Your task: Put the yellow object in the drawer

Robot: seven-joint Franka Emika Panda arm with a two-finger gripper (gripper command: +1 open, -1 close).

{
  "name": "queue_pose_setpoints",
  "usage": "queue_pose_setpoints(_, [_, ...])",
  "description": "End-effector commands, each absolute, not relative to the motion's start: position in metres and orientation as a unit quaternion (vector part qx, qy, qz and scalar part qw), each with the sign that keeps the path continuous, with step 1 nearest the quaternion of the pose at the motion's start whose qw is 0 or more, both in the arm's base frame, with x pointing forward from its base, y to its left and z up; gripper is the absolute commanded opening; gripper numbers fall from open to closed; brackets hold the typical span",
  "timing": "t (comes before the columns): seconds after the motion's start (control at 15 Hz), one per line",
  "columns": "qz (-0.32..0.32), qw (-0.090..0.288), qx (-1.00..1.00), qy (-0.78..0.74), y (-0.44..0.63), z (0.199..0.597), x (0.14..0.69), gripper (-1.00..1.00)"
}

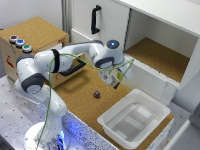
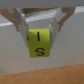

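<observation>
The gripper [image 2: 39,31] is clamped on the small yellow lettered block [image 2: 39,43]. The light-wood drawer with black bar handle [image 1: 73,70] sits at its nine o'clock.

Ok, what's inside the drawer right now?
Cannot tell. In the exterior view the arm covers part of the drawer; its handle shows. The yellow object is in the hand, not the drawer.

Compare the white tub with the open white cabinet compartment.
The white tub opens upward; the open cabinet compartment opens sideways. The tub's floor is white plastic, the compartment's cork-brown. The tub sits low on the cork table; the compartment stands behind it. Both are white-walled and look empty.
</observation>
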State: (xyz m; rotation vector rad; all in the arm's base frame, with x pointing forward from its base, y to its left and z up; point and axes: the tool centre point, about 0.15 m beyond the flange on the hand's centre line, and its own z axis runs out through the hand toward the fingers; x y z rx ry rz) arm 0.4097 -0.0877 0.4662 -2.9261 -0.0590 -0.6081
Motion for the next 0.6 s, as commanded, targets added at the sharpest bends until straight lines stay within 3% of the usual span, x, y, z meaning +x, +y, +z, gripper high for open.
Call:
queue_pose_setpoints(0.0, [-0.179, 0.081, -0.971, -0.133, 0.089, 0.481, 0.380, -1.00])
queue_pose_setpoints(0.53, [-0.070, 0.106, -0.905, -0.405, 0.287, 0.440, 0.278, -1.00])
